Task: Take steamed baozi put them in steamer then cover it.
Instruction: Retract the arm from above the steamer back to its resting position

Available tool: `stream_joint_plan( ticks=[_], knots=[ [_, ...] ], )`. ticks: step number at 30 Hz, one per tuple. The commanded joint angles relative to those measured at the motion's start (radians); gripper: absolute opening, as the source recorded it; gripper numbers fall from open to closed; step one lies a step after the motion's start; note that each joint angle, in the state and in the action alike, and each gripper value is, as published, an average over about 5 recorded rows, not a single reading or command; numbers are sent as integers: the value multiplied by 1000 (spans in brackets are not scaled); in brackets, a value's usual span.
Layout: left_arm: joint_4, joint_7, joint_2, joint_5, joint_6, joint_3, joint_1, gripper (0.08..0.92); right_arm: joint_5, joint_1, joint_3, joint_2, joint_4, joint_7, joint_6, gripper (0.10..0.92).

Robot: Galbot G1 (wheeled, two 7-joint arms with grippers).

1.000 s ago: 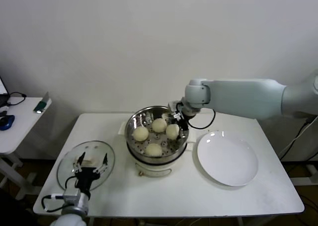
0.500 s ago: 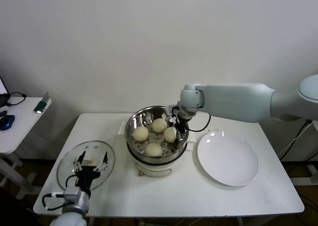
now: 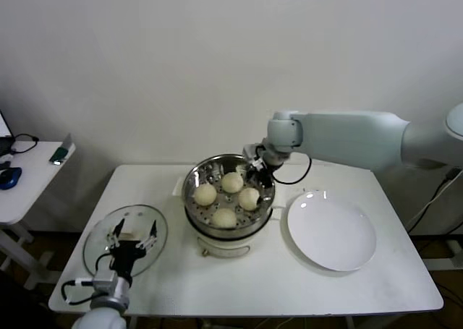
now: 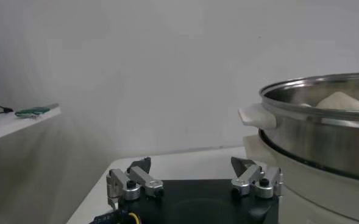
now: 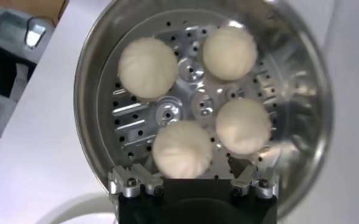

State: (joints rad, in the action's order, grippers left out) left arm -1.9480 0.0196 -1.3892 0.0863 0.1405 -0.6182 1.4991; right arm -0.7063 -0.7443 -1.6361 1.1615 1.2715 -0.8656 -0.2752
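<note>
On the far left of my head view I see a small white side table (image 3: pixel 29 177) carrying a dark blue object and a green-edged item. Moving right onto the white rectangular desk (image 3: pixel 239 285), its near-left corner holds the round transparent glass cover with a metal rim and white handle (image 3: pixel 101 236), lying flat. My left claw (image 3: pixel 132 237) hovers over the near part of that cover with its fingers (image 4: pixel 130 182) spread apart, released and holding nothing; the left wrist view shows both tips wide apart with the pot's wall beyond them.

At the desk's middle stands the round shiny stainless-steel steamer on its white electric base (image 3: pixel 194 217), uncovered. Inside it, on the perforated tray, sit all four smooth cream-white steamed baozi (image 3: pixel 224 217): one to the left, one at the far side, one to the right and one nearest me, close together but each distinct. The right wrist view looks straight down on them (image 5: pixel 182 148).

My right claw (image 3: pixel 259 171) hangs over the steamer's far-right rim, just above the buns, reaching in from the right on its long pale grey arm (image 3: pixel 347 139). Its fingers (image 5: pixel 130 181) are parted, released and empty.

Just right of the steamer lies a flat round white plate (image 3: pixel 331 230), with nothing on it.
</note>
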Motion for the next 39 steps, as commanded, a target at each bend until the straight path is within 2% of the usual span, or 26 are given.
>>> stream_joint_plan(
  ticks=[1, 4, 9, 18, 24, 29, 33, 39],
  knots=[
    [-5, 0, 0, 0, 7, 2, 1, 823, -227, -61, 138, -97, -10, 30, 1, 823],
    [-8, 1, 4, 6, 9, 2, 5, 823, -265, 16, 296, -162, -9, 186, -44, 823],
    [-2, 2, 17, 6, -4, 0, 8, 823, -232, 190, 589, -237, 1, 503, -73, 823],
    [0, -2, 50, -20, -6, 7, 6, 823, -136, 404, 892, -374, 29, 743, -22, 823],
    [11, 4, 69, -53, -11, 6, -1, 823, -133, 687, 1111, -534, 189, 910, 8, 823],
    [24, 15, 84, -94, -24, 9, -11, 823, -105, 1008, 1368, -651, 324, 990, 61, 823],
    [34, 22, 89, -139, -29, 8, -18, 823, -18, 1307, 1626, -703, 392, 977, 150, 823],
    [32, 31, 93, -174, -29, 3, -27, 823, 57, 1820, 2088, -587, 487, 917, 245, 823]
  ],
)
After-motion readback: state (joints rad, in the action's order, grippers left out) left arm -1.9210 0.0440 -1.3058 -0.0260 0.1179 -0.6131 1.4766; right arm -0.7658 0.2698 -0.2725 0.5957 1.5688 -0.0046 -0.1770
